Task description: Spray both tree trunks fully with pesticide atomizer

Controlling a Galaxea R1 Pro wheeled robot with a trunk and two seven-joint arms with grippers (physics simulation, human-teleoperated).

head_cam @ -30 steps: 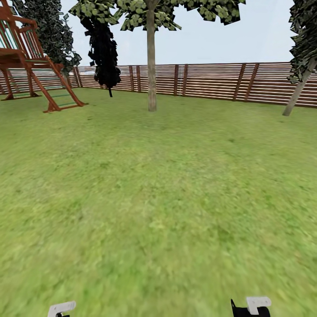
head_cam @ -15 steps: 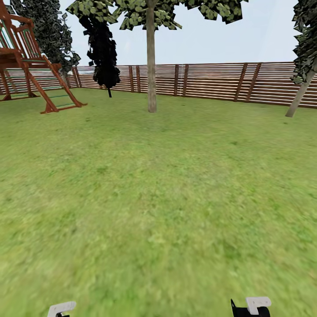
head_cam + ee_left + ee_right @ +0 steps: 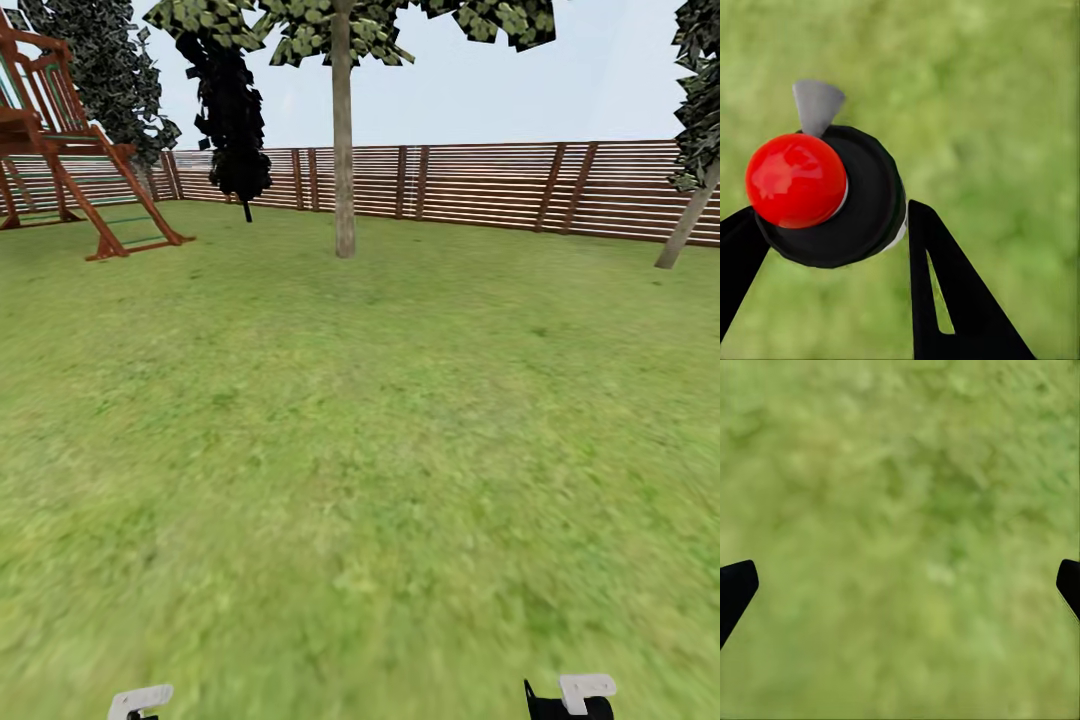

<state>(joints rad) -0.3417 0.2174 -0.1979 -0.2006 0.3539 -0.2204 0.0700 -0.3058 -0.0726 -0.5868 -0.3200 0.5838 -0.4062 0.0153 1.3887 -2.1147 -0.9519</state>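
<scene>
Left end effector (image 3: 825, 225) clamping pesticide atomizer (image 3: 825, 195), grass (image 3: 360, 450)

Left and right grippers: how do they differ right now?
The left gripper has its fingers closed around the pesticide atomizer, red cap toward the camera; the right gripper holds nothing. The left gripper's fingers sit close together around the sprayer, while the right gripper's fingertips are spread wide at the frame edges. Both hang over blurred green grass.

Crown of the nearer tree (image 3: 343, 25) cut off by the frame's top. Leaning tree (image 3: 690, 215) clipped at the right edge. Grass (image 3: 900, 540) blurred.
</scene>
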